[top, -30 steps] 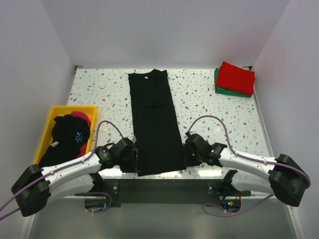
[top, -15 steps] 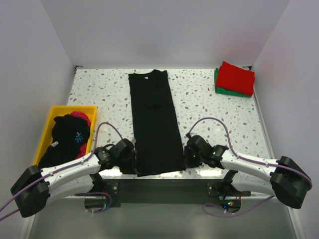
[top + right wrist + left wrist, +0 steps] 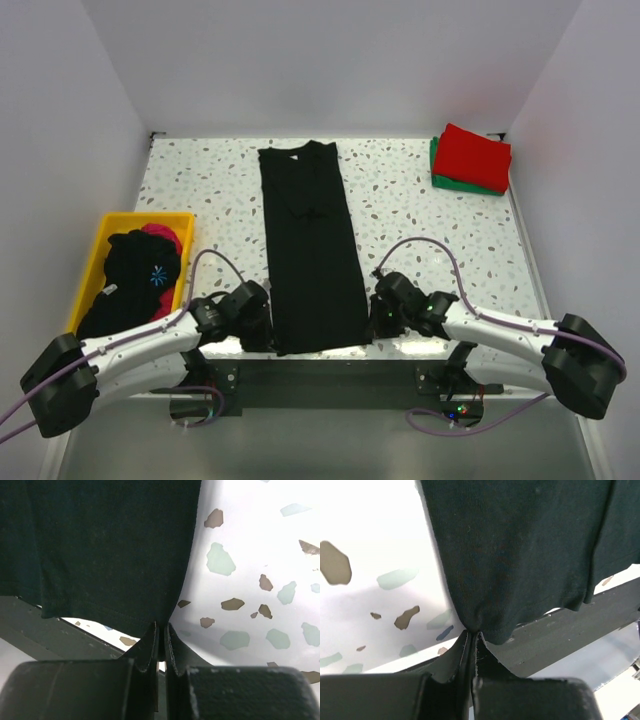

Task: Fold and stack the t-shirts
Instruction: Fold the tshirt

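A black t-shirt [image 3: 312, 245] lies folded into a long narrow strip down the middle of the table, its hem at the near edge. My left gripper [image 3: 268, 327] is shut on the hem's left corner [image 3: 472, 625]. My right gripper [image 3: 372, 322] is shut on the hem's right corner [image 3: 161, 622]. A folded red t-shirt [image 3: 472, 155] lies on a folded green one [image 3: 441, 178] at the far right corner. More shirts, black and pink, sit in the yellow bin [image 3: 92, 262] at the left.
The speckled white table [image 3: 440, 240] ends at a near edge just in front of the hem, with a dark frame below it [image 3: 580, 625]. White walls close in the back and both sides.
Both grippers have closed on the hem corners; the black shirt's hem has barely shifted.
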Motion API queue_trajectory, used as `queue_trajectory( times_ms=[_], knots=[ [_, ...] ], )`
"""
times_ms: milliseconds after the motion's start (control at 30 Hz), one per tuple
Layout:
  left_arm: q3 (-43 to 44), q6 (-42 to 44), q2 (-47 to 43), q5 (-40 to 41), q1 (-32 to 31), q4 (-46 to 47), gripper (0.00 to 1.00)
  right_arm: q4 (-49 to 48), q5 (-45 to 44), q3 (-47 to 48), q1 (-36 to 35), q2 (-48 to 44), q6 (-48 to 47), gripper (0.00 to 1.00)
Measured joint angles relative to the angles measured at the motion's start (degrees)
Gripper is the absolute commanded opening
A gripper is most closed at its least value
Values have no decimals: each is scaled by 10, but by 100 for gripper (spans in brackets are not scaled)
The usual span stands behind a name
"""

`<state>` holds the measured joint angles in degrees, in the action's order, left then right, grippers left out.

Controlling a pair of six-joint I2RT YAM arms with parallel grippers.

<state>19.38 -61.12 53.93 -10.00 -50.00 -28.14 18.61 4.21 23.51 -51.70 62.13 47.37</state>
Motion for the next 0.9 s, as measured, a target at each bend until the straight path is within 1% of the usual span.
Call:
queue_trajectory(
  times_ms=[133,333,467,567,667,733,900],
  knots=[
    [0,-9,-24,2,-5,-19,0,1,4,-9,-7,-17,7,0],
    [3,-17,-72,6,-11,-66,0,3,4,-12,-57,-45,30,0],
    [36,-12,-70,31,-11,-103,0,26,-6,2,-68,-45,32,0],
    [75,-2,-57,55,-11,-110,0,54,-24,41,-66,-43,26,0],
    [123,19,-29,84,-8,-105,0,65,-32,101,-44,-24,8,0],
    [148,37,-5,92,4,-98,0,57,-30,137,-3,-1,-8,0],
    [180,85,66,96,88,-47,0,34,-13,217,77,96,-43,0]
  ],
)
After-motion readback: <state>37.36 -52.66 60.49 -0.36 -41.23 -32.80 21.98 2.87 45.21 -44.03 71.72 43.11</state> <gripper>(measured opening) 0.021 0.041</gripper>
